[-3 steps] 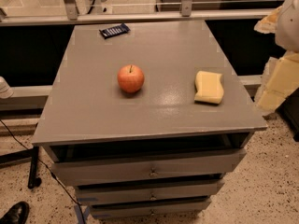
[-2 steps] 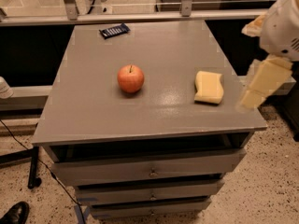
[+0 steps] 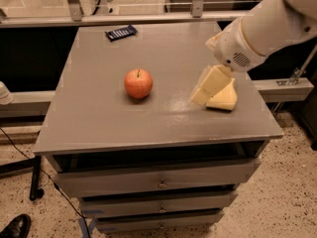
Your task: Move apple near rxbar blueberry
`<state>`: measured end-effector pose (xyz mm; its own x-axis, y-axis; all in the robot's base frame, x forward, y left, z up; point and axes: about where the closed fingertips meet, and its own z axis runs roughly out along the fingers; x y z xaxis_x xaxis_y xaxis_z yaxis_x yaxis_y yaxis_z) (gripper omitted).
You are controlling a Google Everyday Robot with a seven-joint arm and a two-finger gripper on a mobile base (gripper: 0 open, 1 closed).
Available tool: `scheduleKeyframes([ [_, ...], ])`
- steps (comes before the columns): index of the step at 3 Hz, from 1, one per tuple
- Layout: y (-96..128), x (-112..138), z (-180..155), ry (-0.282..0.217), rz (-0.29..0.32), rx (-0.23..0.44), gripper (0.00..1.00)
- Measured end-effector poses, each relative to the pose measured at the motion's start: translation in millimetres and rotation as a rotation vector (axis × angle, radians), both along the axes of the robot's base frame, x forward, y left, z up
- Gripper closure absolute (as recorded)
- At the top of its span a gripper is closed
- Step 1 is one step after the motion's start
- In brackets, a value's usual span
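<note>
Change: the arm (image 3: 262, 29) had swung in from the right edge of the scene and now reached over the right side of the cabinet top (image 3: 99, 123).
Gripper: the gripper (image 3: 208, 87) hung low over the top, right of the apple and overlapping the left edge of the pale sponge (image 3: 225, 99) in this view; contact with the sponge could not be judged.
Grip: the gripper was fully open.
Apple: the apple (image 3: 138, 83) stood where it had been, upright near the middle of the top, untouched and apart from the gripper.
Bar: the rxbar blueberry (image 3: 121, 32) lay unmoved at the far edge, left of centre, well apart from the apple.
Meaning: the approach had started; the apple was not yet grasped, so the move itself remained to be done.
</note>
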<state>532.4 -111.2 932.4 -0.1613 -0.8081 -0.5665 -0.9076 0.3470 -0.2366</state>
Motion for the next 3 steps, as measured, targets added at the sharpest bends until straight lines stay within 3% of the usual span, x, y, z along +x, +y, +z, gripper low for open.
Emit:
scheduleKeyframes([
  [1, 44.0, 23.1, -20.5, 0.024, 0.000, 0.138, 0.00],
  [3, 117.7, 43.3, -53.5, 0.071, 0.013, 0.358, 0.00],
])
